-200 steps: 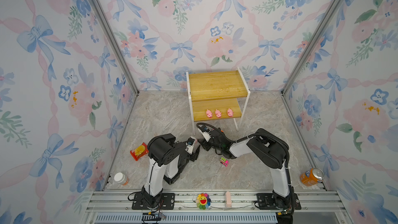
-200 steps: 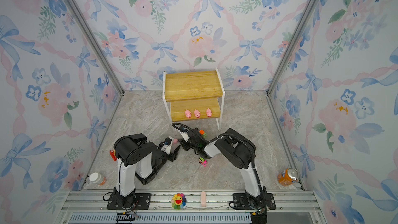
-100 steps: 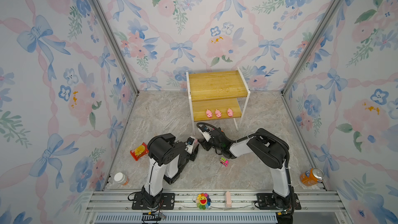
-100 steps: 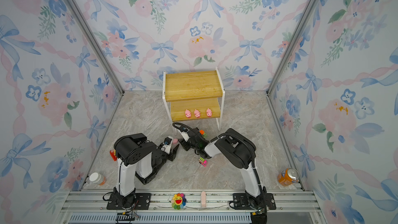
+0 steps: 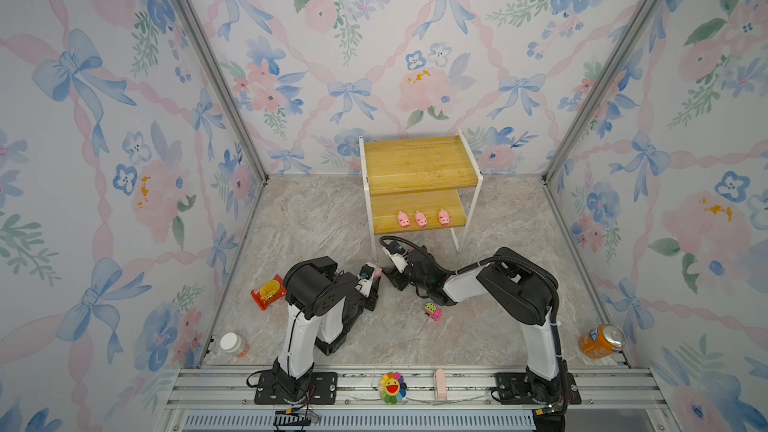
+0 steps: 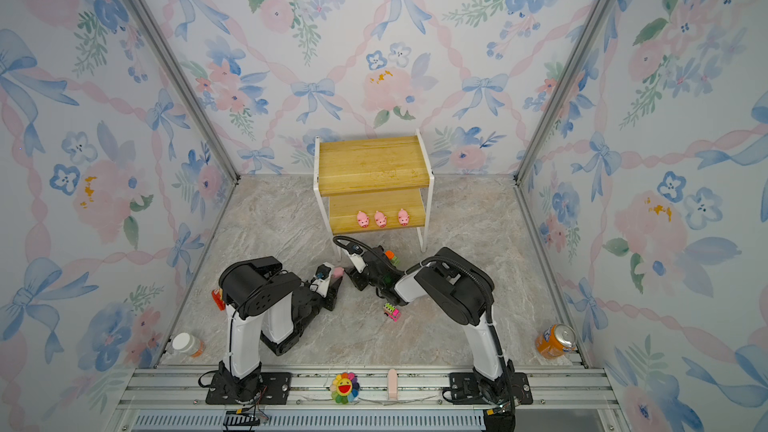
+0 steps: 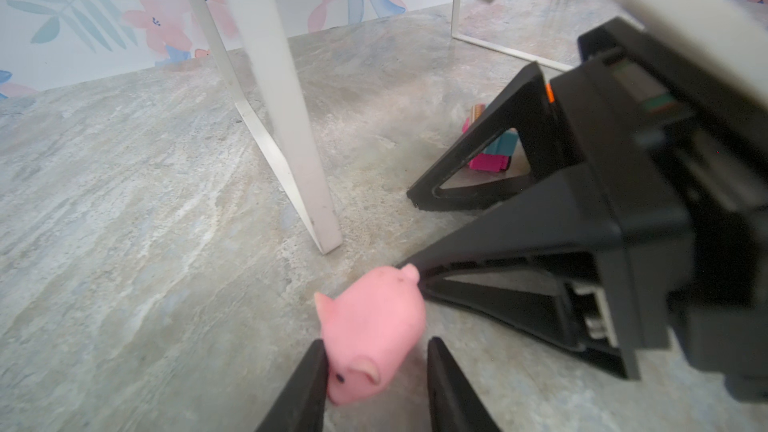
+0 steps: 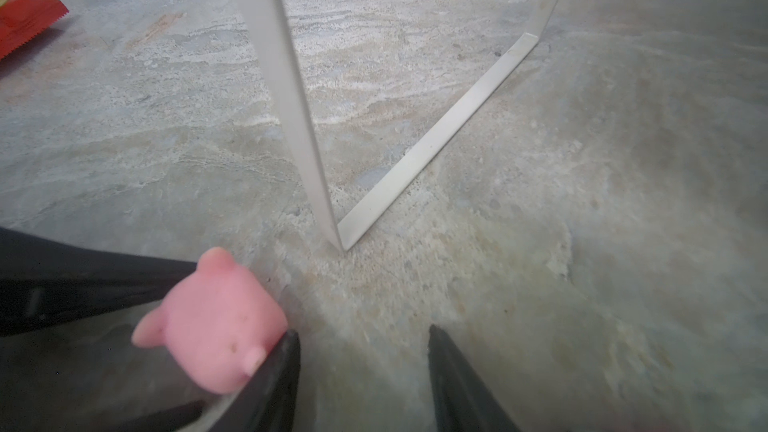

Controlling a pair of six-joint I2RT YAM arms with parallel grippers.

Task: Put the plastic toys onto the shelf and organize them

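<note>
Three toy pigs (image 5: 420, 219) sit on the shelf's (image 5: 419, 160) lower board; a fourth pig (image 5: 377, 272) lies at its seven o'clock, a toy truck (image 5: 432, 312) at six.

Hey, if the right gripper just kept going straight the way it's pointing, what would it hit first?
Probably the shelf leg, near its foot: it stands almost dead ahead of the right gripper. The pink pig lies just outside one finger, off that line.

My right end effector (image 8: 361, 338) sits tip to tip with my left end effector (image 7: 374, 347), just beside the shelf's (image 6: 374, 164) front leg (image 7: 291, 118), so that corner is tight. Open tabletop (image 5: 316, 218) lies left of the leg. The top board (image 5: 419, 164) is bare. Three pigs (image 5: 420, 219) line the lower board's (image 5: 386, 211) front edge, leaving room at its left end.
</note>
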